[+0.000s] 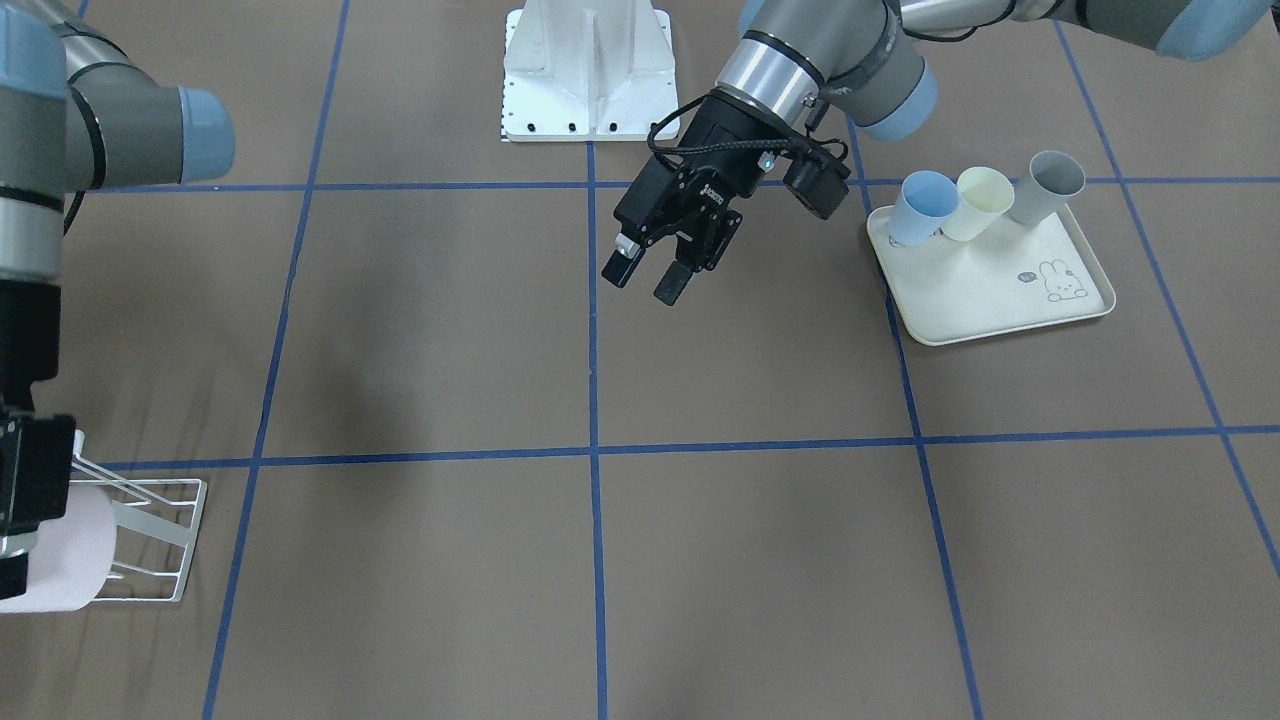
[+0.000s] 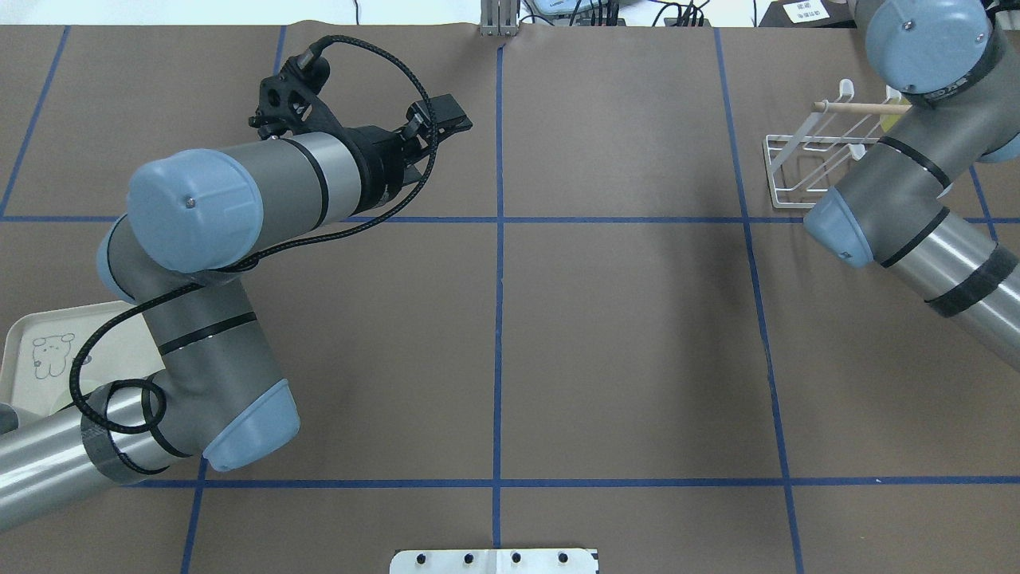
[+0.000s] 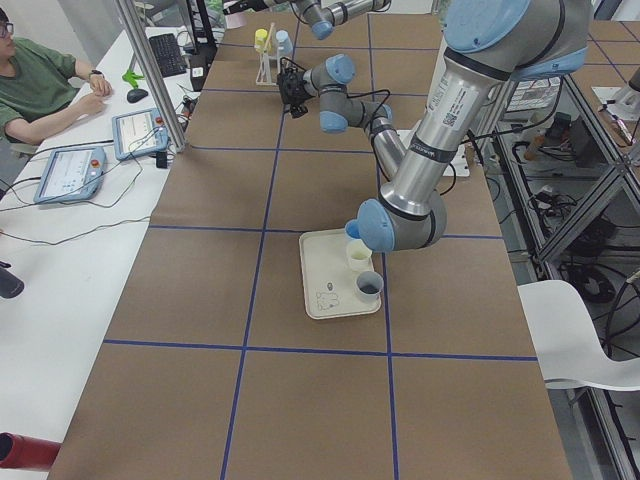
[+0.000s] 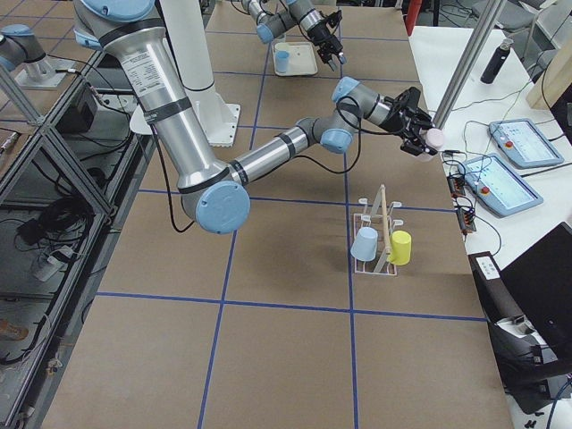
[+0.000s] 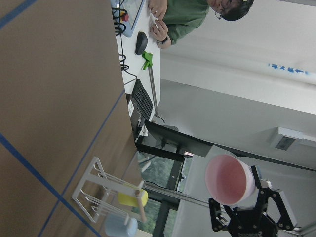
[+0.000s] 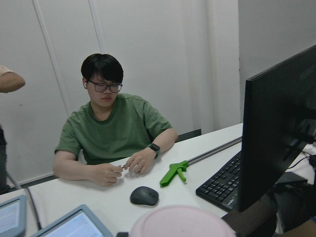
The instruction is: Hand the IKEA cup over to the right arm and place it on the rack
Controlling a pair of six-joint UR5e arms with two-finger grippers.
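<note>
Pink IKEA cup point(image 5: 228, 178) is sitting clamped in the right gripper point(image 5: 249, 197) near the white wire rack point(image 2: 797, 171), while the left gripper point(image 1: 646, 278) is hovering mid-table, fingers apart.

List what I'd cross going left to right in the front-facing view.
pink cup → white wire rack → white robot base mount → left gripper, fingers apart → blue cup → yellow cup → grey cup
</note>
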